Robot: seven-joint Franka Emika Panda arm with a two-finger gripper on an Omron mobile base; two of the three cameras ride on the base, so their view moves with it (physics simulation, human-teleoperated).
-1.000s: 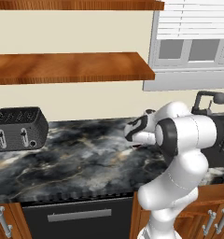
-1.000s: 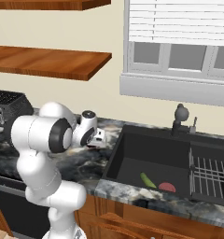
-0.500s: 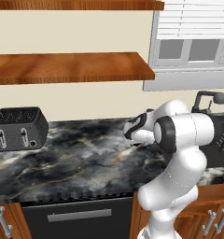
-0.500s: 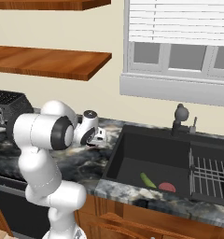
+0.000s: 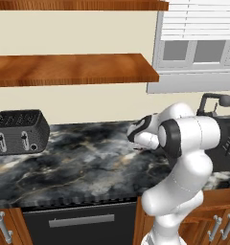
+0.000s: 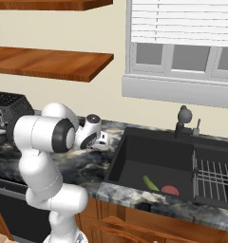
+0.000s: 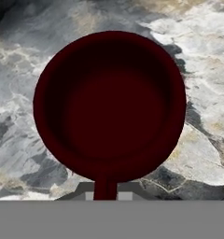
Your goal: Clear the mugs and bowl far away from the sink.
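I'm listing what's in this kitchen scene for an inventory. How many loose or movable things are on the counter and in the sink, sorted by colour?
Dark red: 1, the mug under the gripper
Black: 1, the toaster
Green: 1, a long vegetable in the sink
Red: 1, a round item beside it
Total: 4

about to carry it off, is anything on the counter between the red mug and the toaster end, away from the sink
Nothing visible does. In the hand view the tool sits at the dark red mug. The marbled counter runs bare from there to the toaster, away from the sink.
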